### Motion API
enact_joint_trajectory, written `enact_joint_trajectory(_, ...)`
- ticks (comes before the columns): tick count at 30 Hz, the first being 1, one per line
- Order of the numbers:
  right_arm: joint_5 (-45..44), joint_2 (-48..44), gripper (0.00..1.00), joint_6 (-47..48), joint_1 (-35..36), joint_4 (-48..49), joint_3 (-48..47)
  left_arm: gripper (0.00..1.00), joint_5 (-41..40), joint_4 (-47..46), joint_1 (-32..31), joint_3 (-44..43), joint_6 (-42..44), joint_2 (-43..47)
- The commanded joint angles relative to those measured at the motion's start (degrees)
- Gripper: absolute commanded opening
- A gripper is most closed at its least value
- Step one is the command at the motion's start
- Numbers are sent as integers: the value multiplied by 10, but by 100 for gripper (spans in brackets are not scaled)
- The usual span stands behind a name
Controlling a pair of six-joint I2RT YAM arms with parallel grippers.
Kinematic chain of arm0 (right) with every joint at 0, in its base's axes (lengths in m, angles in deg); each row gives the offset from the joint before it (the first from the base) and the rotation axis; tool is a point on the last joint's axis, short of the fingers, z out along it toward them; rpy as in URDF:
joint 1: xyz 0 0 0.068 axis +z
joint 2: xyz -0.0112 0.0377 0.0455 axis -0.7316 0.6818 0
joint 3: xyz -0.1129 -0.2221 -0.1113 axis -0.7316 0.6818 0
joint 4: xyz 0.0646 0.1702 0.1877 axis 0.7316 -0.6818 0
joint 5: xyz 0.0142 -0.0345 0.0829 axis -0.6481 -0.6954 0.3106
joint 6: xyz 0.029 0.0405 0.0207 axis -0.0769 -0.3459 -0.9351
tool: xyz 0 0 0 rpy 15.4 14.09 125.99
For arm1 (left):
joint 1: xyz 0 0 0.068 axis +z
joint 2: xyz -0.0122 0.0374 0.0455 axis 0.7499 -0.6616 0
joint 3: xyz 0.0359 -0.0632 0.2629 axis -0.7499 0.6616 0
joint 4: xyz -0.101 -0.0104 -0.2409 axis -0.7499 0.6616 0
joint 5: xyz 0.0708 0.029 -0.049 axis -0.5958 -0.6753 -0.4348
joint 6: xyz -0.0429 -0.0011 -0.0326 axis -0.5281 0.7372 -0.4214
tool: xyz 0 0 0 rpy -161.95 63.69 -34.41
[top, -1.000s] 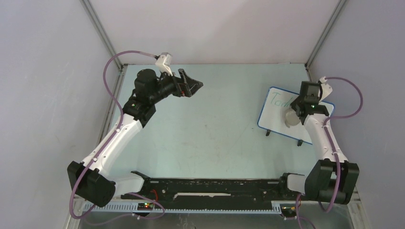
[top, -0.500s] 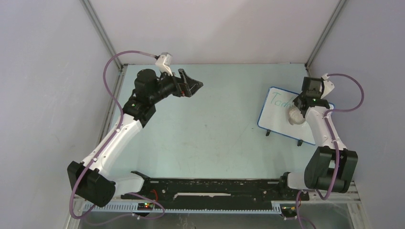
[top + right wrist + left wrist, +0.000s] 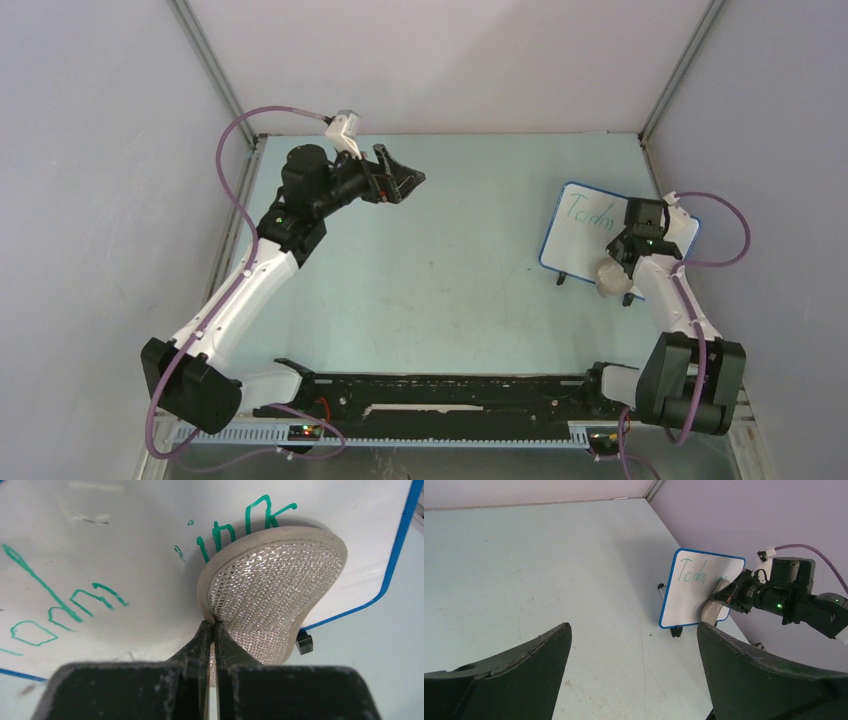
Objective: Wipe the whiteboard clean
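Note:
The whiteboard [image 3: 585,235], white with a blue rim and black feet, stands tilted at the right of the table; it also shows in the left wrist view [image 3: 691,587] and fills the right wrist view [image 3: 125,555]. Green handwriting [image 3: 60,612] remains on it. My right gripper [image 3: 214,627] is shut on a grey-beige oval sponge pad [image 3: 272,600], which presses on the board near its lower edge [image 3: 610,277]. My left gripper [image 3: 410,180] is open and empty, held above the table's far left, well away from the board.
The pale green table [image 3: 440,260] is bounded by grey walls at the back and both sides. A black rail [image 3: 440,395] with the arm bases runs along the near edge. A black board foot [image 3: 304,643] shows beside the sponge.
My right gripper has swept the sponge up the board and then down toward its near lower edge. The left arm has not moved.

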Motion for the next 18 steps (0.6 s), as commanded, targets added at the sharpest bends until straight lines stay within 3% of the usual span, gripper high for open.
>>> enact_joint_trajectory(1,4,-40,0,7,-3,-6,-48,97,8,-17,2,19,-2,2)
enact_joint_trajectory(10,-9,21,0,9,-5,-28,-194,98,7,-17,2,19,-1,4)
enact_joint_trajectory(18,-14,81,0,4,-16,-41,-204,98,8,-16,2,18,-1,6)
